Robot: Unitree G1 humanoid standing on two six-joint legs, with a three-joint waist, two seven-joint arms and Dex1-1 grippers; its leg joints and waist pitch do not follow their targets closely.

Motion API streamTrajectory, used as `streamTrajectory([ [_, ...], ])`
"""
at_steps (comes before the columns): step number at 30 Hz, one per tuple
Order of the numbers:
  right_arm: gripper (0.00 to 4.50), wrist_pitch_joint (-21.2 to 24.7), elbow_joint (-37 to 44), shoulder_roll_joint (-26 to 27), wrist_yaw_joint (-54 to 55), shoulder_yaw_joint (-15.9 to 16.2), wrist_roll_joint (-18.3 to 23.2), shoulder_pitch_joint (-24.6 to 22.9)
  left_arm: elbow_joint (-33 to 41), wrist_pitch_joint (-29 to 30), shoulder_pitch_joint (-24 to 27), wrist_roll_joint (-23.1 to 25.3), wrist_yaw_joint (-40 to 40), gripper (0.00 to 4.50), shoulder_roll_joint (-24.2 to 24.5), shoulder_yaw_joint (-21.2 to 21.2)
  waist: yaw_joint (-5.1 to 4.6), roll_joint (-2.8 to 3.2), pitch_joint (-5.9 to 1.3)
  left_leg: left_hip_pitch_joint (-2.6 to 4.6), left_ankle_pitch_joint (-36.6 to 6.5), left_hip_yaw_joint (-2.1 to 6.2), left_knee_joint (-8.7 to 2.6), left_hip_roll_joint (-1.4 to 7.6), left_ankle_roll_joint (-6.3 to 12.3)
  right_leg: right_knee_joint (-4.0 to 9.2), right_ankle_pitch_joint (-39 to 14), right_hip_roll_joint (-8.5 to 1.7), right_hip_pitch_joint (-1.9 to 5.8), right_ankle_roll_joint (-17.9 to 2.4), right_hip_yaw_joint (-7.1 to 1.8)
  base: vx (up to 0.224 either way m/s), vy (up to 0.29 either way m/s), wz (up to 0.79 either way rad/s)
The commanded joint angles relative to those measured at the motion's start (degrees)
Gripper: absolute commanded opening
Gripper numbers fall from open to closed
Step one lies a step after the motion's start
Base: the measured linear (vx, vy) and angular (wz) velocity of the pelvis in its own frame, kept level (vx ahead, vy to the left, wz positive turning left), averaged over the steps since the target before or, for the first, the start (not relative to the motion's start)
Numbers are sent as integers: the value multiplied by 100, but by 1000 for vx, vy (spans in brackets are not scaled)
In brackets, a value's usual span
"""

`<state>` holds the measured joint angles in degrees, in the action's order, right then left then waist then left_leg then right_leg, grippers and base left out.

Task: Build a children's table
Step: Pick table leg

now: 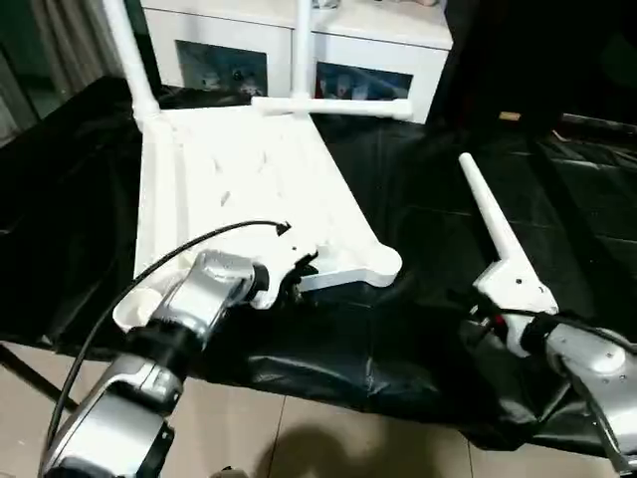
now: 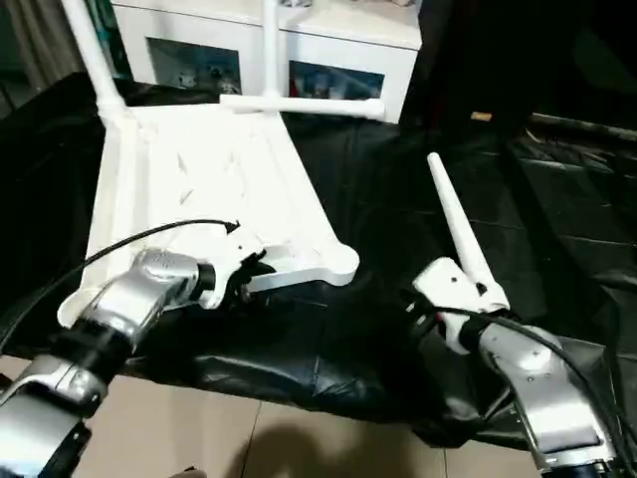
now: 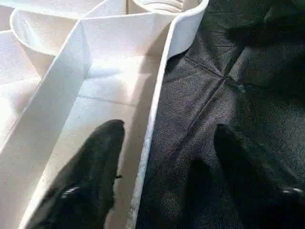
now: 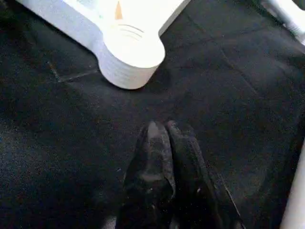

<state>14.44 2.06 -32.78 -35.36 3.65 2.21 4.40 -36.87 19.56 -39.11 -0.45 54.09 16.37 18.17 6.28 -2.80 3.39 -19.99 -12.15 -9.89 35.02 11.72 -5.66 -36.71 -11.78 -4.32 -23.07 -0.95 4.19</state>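
The children's table top (image 1: 239, 179) lies upside down on the black-covered work table, ribbed underside up. One leg (image 1: 127, 50) rises from its far left corner and another leg (image 1: 302, 45) from its far right; a white tube (image 1: 333, 107) lies across that far end. A loose leg (image 1: 490, 224) rests on the cloth to the right. My left gripper (image 3: 167, 133) is open and straddles the top's near rim (image 3: 155, 109), one finger inside, one over the cloth. My right gripper (image 4: 164, 136) is shut on nothing, over the cloth beside the loose leg and short of the near right corner socket (image 4: 131, 47).
A white cabinet with glass doors (image 1: 428, 60) stands behind the work table. The work table's front edge (image 1: 328, 383) runs just below both grippers, with tiled floor (image 1: 299, 428) beyond it. A black cable (image 1: 169, 254) arches over my left forearm.
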Motion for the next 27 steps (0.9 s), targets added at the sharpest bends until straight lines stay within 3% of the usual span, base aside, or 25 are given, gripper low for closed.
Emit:
streamTrajectory([
  [1,0,40,-16,-75,-59,35,-38,101,38,59,-124,-73,169,296,28,-40,30,-78,-356,-38,-549,36,-419,135,401,497,-956,-401,348,-968,-308,0,0,0],
  [6,0,30,-92,-97,-86,72,-71,183,7,128,-163,-108,257,281,61,-11,41,-62,-373,-37,-376,36,-409,139,439,446,-559,-397,348,-1067,-310,0,0,0],
  [7,0,34,-103,-105,-95,86,-86,208,-59,124,-197,-97,254,252,61,-22,42,-60,-373,-38,-361,34,-409,138,445,444,-520,-396,349,-1084,-311,0,0,0],
  [9,0,40,-109,-99,-100,96,-101,223,-153,86,-236,-70,163,244,45,-70,42,-57,-374,-42,-328,34,-405,133,465,435,-404,-393,357,-1114,-310,0,0,0],
  [11,0,39,-102,-83,-95,113,-123,213,-274,35,-278,-21,186,240,40,-80,48,-49,-364,-39,-421,32,-412,129,445,461,-547,-398,359,-1097,-308,0,0,0],
  [13,0,33,-102,-78,-93,124,-136,201,-322,6,-291,7,204,209,40,-76,53,-44,-359,-34,-528,37,-421,133,398,483,-735,-406,359,-1047,-311,0,0,0],
  [14,0,28,-96,-79,-88,146,-163,182,-382,-61,-301,43,230,209,48,-49,56,-17,-356,-30,-549,39,-423,134,386,487,-769,-408,354,-1040,-312,0,0,0],
  [20,0,64,-41,-59,-83,147,-141,146,-634,-212,-405,95,100,170,-13,-51,67,-3,-355,-5,-678,39,-430,142,327,511,-871,-397,332,-1015,-314,0,0,0],
  [22,0,55,-44,-34,-75,131,-111,142,-693,-243,-428,119,46,151,-26,-51,92,-2,-359,21,-698,33,-427,148,326,504,-819,-399,321,-1058,-320,0,0,0],
  [27,0,88,27,23,-154,103,16,112,-807,-304,-474,133,184,122,-61,-4,176,14,-375,9,-596,39,-426,159,322,455,-486,-405,336,-1154,-328,0,0,0],
])
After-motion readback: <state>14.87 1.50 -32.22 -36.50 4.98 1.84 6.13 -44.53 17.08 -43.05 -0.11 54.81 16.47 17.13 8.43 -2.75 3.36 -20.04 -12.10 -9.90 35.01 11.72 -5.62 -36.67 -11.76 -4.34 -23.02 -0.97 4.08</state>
